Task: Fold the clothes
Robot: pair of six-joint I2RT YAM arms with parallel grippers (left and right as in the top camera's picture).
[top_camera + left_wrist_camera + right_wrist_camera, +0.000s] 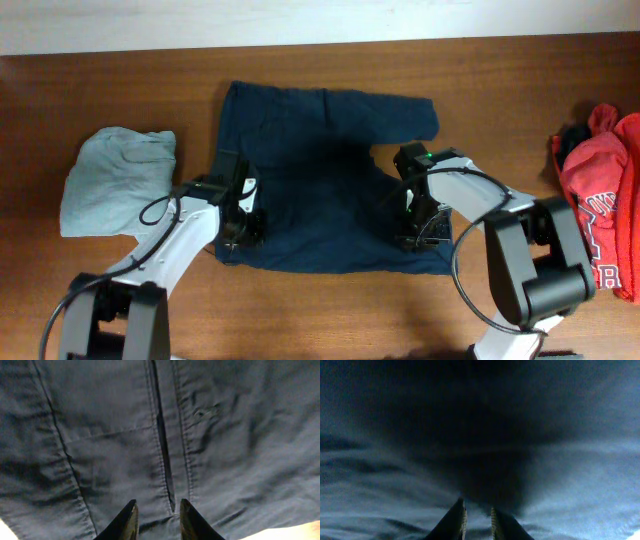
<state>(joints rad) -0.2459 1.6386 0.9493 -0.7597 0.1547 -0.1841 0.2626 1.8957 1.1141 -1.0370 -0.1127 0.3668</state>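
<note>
Dark navy shorts (320, 170) lie spread flat in the middle of the table, with one leg reaching toward the back right. My left gripper (240, 232) points down onto their front left part. In the left wrist view the gripper (157, 507) stands narrow beside a stitched seam (162, 450), with the tips still apart over the cloth. My right gripper (415, 236) presses into the front right part of the shorts. In its wrist view the gripper (476, 505) is nearly closed, with dark fabric (545, 460) between the tips.
A pale grey-green garment (115, 180) lies crumpled at the left of the wooden table (500, 90). A red garment with white lettering (605, 200) is heaped at the right edge. Both arms reach in from the front edge.
</note>
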